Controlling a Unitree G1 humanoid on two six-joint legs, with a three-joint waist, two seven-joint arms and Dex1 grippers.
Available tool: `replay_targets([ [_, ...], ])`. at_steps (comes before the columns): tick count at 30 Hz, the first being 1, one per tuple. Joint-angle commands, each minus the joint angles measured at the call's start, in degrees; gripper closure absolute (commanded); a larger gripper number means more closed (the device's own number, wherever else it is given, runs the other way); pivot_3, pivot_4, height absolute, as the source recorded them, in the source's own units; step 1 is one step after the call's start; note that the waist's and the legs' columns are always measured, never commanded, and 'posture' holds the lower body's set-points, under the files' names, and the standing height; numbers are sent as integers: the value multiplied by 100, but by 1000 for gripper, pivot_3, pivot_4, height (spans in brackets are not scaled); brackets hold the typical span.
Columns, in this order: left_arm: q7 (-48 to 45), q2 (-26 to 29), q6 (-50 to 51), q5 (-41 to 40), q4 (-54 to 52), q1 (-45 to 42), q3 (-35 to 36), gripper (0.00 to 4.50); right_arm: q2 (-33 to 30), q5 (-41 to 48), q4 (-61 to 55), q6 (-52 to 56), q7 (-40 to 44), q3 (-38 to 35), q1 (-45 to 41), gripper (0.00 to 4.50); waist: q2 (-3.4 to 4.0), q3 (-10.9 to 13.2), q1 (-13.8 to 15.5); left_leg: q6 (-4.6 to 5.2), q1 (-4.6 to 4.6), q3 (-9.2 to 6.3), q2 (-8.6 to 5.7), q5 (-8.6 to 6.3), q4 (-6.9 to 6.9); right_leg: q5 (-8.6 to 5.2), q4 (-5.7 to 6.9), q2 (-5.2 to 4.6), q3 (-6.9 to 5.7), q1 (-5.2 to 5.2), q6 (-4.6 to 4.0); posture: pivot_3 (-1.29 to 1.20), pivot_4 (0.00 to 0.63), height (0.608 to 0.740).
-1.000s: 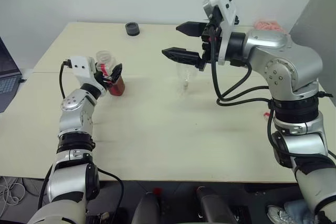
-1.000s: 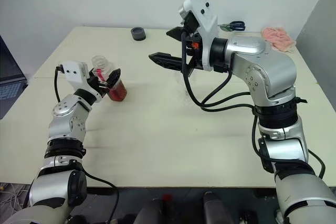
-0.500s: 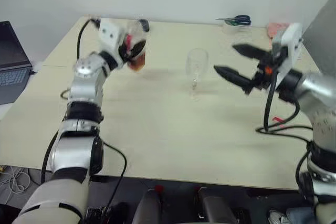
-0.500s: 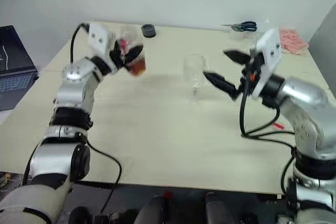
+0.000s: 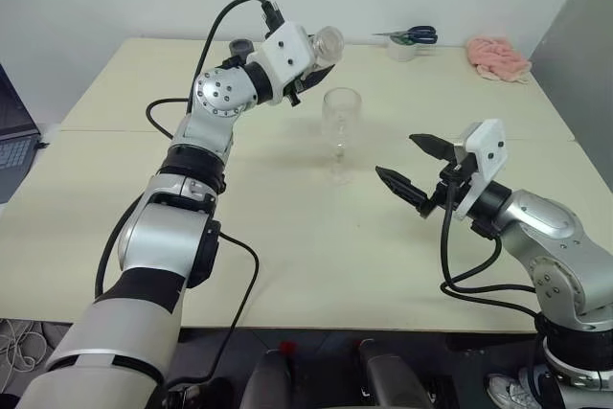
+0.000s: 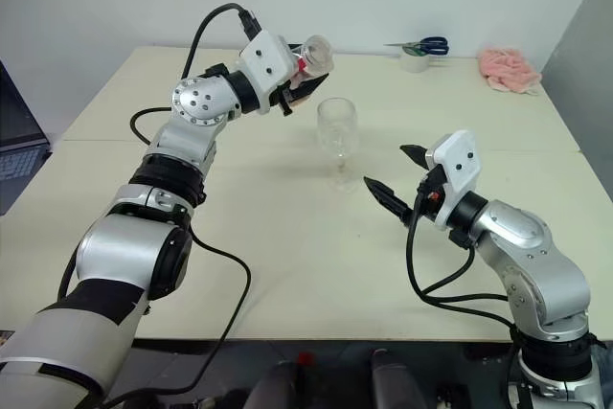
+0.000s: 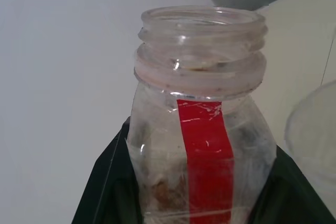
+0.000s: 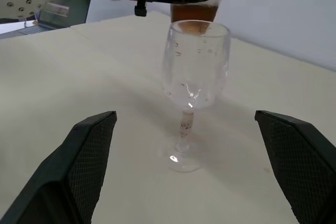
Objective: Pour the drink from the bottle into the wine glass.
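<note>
The left end effector (image 6: 299,83) is up above the bench (image 6: 287,237), its two black fingers (image 7: 107,192) clamped tight on the bottle (image 7: 202,145). The bottle is tipped over, its open neck pointing up and toward the robot's right, cap off, the red label strip plain along the side in the left wrist view. It hangs just beside and slightly above the rim of the wine glass (image 6: 337,136), on the robot's left of it, not touching. From the right wrist view the drink (image 8: 194,11) shows amber-brown inside the bottle, directly behind the top of the glass bowl.

The wine glass stands upright on its round foot near the middle of the bench, bowl clear, with only droplets visible on the inside.

On the other side, the right end effector (image 6: 400,177) sits low over the bench, on the robot's right of the glass and apart from it, pointing toward it. Its fingers (image 8: 84,166) are spread wide with nothing between them; the glass stands in the gap as seen along them, farther off.

Along the far edge: a dark round lid (image 5: 241,46) behind the left arm, scissors (image 6: 421,46) lying by a roll of tape (image 6: 415,60), and a pink cloth (image 6: 508,69) at the far right corner.
</note>
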Motion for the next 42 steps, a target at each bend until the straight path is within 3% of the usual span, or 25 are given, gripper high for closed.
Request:
replay_targets([
  [1,353,266,-527,427,-36,-258,-163,2721,17,-109,66,-319,-54,-45,2,0,0,0,7,0,-1,0,-1,0,0,0,-1,-1,0,0,0,0,150,740],
  [22,1789,576,-1503,2089,560,-715,-1108,2721,87,-340,242,-570,-184,92,-43,0,0,0,44,0,-2,-3,-5,0,1,1,5,-8,-5,0,0,0,150,740],
  [42,2654,691,-1822,2955,731,-1063,-1720,2721,96,-391,175,-562,-263,94,24,0,0,0,39,0,-1,-2,-8,0,3,1,10,-13,-6,0,-1,0,150,740],
])
